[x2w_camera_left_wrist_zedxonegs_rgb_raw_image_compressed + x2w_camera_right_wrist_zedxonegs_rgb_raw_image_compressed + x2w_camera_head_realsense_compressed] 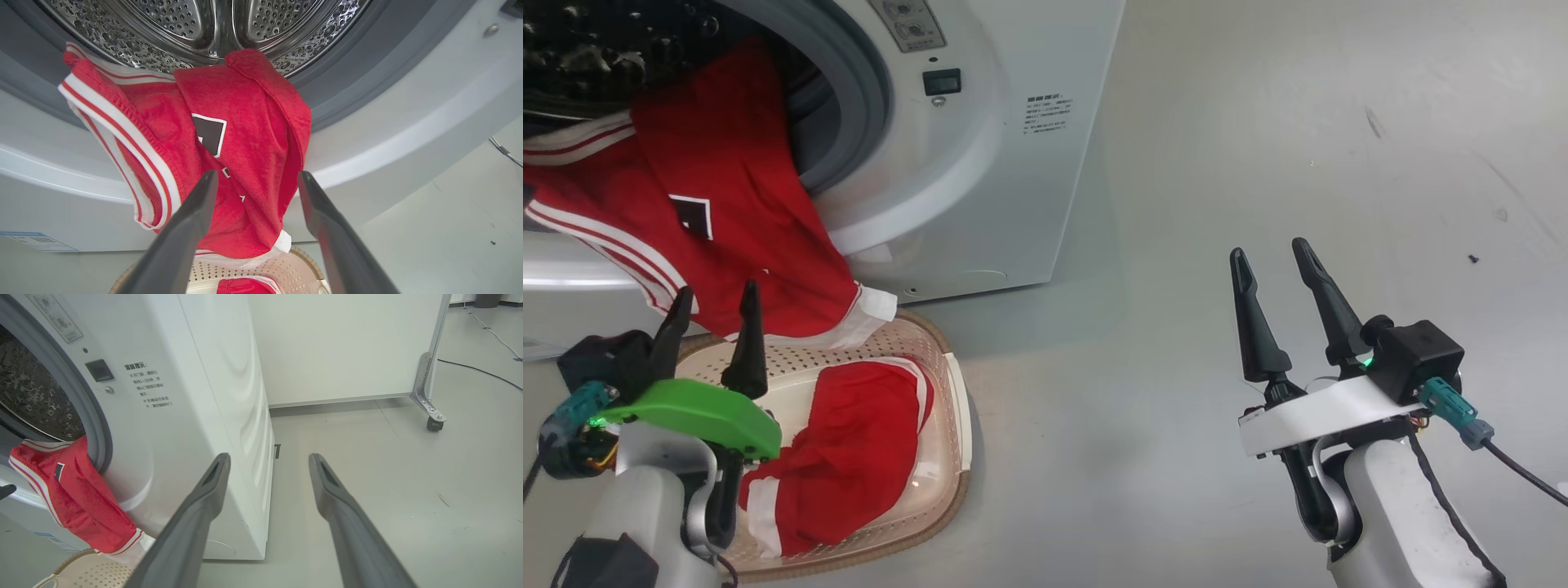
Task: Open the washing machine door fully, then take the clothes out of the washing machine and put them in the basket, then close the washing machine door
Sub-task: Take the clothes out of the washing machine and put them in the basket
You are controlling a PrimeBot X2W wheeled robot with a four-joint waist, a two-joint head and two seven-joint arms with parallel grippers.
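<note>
Clothes, two pieces, one basket

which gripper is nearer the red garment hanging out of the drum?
Left. The left gripper is close by the red garment, above the basket; the right gripper is apart from it, over the floor beside the washer.

Bore two long, dark, tapered fingers on each gripper, the left gripper set on a lime-green wrist plate, the right gripper on a white wrist plate. Had pale grey forearms, a boxy black wrist camera, and teal connectors trailing black cables.
</note>
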